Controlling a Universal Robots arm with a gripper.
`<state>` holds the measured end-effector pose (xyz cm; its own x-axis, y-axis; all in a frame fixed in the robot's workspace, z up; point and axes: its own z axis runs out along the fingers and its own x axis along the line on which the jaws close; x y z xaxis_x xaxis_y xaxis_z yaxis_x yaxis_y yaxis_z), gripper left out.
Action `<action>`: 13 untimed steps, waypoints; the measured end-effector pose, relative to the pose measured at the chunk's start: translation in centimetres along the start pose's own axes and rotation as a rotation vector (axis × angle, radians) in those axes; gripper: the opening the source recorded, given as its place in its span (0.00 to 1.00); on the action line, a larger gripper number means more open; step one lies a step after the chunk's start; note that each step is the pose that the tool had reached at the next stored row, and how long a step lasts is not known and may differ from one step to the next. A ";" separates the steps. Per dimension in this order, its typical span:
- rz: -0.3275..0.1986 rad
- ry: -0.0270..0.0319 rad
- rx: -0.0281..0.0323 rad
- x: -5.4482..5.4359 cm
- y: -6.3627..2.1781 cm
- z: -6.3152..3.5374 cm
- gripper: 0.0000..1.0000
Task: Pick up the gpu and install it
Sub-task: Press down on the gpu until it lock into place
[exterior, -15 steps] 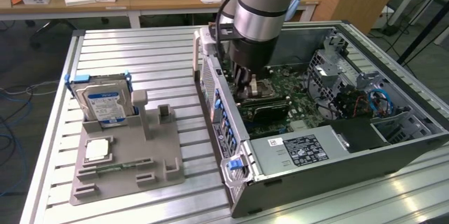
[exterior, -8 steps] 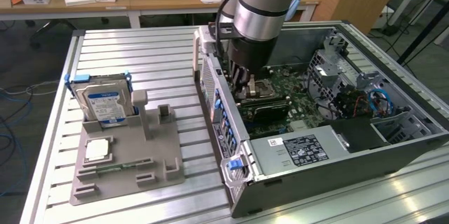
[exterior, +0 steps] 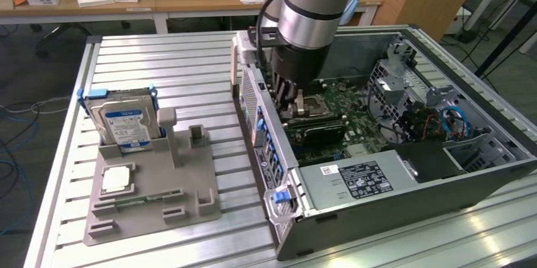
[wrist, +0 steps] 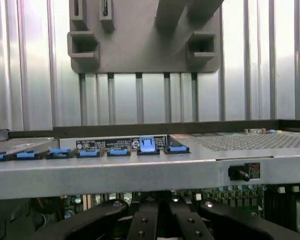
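Currently claw [exterior: 295, 106] is closed, low inside the open computer case [exterior: 470, 173] over the motherboard [exterior: 340, 114]; nothing held, no release pending.

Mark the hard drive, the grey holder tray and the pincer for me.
hard drive [exterior: 124, 126]: exterior view, blue-labelled face.
grey holder tray [exterior: 147, 208]: exterior view, bare flat base.
pincer [wrist: 160, 220]: wrist view, between the black fingers.

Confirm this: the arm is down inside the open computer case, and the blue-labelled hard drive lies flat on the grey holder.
Not flat. In the exterior view the hard drive stands upright in the grey holder. The arm is indeed down inside the open computer case.
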<state>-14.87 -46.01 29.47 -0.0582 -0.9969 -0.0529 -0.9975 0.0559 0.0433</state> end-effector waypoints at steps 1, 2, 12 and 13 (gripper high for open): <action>0.000 -0.0015 -0.0012 0.0 0.05 0.00 0.11; 0.000 -0.0025 -0.0014 0.0 0.07 0.00 0.11; 0.000 -0.0077 0.0102 0.1 0.66 -1.00 0.11; 0.000 -0.0077 0.0106 0.1 0.40 -1.01 0.11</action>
<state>-15.23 -46.10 30.50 -0.0582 -0.9965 -0.0606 -0.9979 0.0563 0.0327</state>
